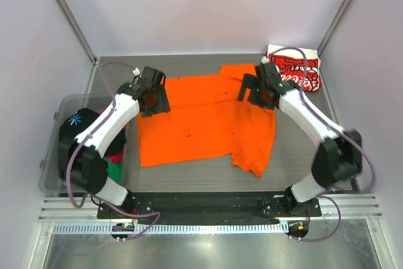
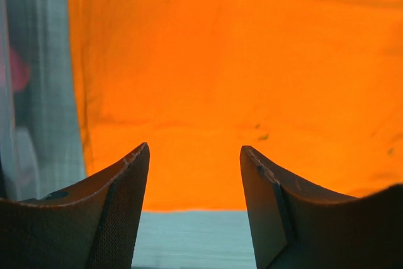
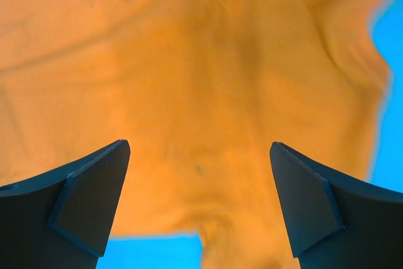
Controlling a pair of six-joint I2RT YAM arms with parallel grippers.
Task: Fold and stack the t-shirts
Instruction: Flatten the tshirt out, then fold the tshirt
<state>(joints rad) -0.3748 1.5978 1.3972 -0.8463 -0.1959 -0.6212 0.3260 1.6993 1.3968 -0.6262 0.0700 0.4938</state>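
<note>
- Lying spread across the middle of the table (image 1: 302, 149), the orange t-shirt (image 1: 208, 121) is one flat layer, with a straight left edge and a more rumpled right side.
- Small dark specks show on its cloth.
- The left gripper (image 1: 153, 96) hangs over the shirt's far left corner; in the left wrist view its jaws stand apart with nothing between them, and the orange cloth's edge lies just beyond.
- The right gripper (image 1: 255, 89) hangs over the shirt's far right part, jaws at their widest and empty, with wrinkled orange cloth filling its wrist view.
- A folded red-and-white t-shirt (image 1: 295, 67) with white script sits at the far right corner of the table, just beyond the right gripper.
- At the left edge stands a clear bin (image 1: 53, 155) holding a black t-shirt (image 1: 79, 124) with pink (image 1: 117, 153) and green (image 1: 114, 169) cloth beside it.
</note>
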